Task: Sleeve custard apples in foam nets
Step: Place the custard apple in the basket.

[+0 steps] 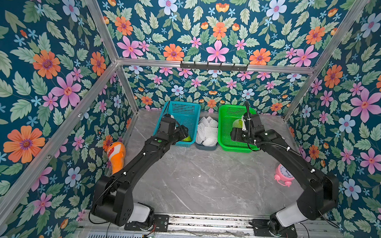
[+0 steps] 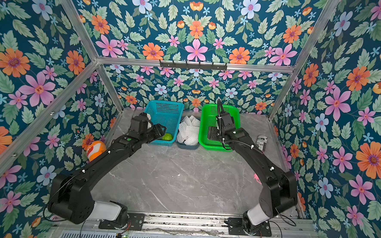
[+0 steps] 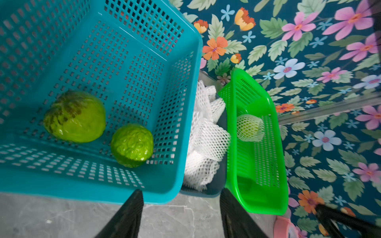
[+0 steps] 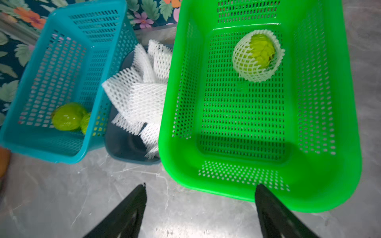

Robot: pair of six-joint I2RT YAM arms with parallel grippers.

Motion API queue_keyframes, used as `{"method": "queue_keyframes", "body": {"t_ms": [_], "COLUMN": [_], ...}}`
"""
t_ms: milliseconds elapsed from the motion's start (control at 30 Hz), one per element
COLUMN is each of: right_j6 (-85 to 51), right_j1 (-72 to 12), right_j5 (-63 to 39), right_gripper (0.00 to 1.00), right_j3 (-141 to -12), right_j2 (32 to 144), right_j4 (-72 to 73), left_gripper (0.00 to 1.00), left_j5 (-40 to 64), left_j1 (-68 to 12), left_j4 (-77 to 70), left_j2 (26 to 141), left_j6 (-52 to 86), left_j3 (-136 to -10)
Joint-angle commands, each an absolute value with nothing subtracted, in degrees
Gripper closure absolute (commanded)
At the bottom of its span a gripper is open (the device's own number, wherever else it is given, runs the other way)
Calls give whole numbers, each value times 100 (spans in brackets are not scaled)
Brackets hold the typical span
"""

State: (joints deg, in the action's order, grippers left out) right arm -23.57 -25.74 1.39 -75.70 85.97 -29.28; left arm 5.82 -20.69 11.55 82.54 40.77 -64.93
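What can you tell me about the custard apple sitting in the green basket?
The custard apple is bright green and roundish, with bumpy, scaly skin. A white foam net with diamond holes wraps most of it, leaving one end bare through the sleeve's open mouth. It lies alone on the perforated floor of the green basket, toward its far end, touching no wall.

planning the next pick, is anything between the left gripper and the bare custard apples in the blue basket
Nothing covers the two custard apples. Only the near wall of the blue basket lies between them and the open left gripper.
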Motion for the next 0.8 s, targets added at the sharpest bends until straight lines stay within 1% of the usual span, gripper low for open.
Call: {"method": "queue_keyframes", "body": {"t_ms": [0, 67, 167, 200, 233, 267, 400, 567, 767], "right_j6": [-2420, -2373, -2440, -2504, -2567, -2641, -2875, -2994, -3159], "right_j1": [-2804, -3010, -3174, -3194, -3192, -3199, -3201, -3230, -3233], "right_j5": [-311, -325, -375, -433, -479, -513, -580, -530, -435], "right_gripper": [13, 11, 10, 9, 9, 9, 9, 10, 10], "right_j3": [-7248, -7174, -7001, -6885, -6779, -6666, -6331, -6087, -5795], "right_j2": [8319, 8247, 8091, 7998, 7916, 7840, 7564, 7300, 7050], "right_j4": [-2504, -2613, -2639, -2587, -2523, -2476, -2384, -2461, -2427], "left_gripper": [24, 15, 11, 8, 2, 1, 5, 5, 5], "left_j5": [-44, -192, -101, -100, -135, -141, -9, -54, -83], "left_j1": [-2025, -1946, -1740, -1692, -1638, -1575, -1387, -1285, -1249], "left_j4": [2177, 2667, 3300, 3479, 3633, 3867, 4219, 4461, 4489], "left_j2": [8658, 9063, 9618, 9769, 9914, 10119, 10709, 11297, 11766], "left_j6": [3604, 3330, 2934, 2795, 2685, 2563, 2286, 2157, 2059], "left_j3": [-7179, -7746, -8463, -8662, -8832, -9059, -9579, -10123, -10373]}}
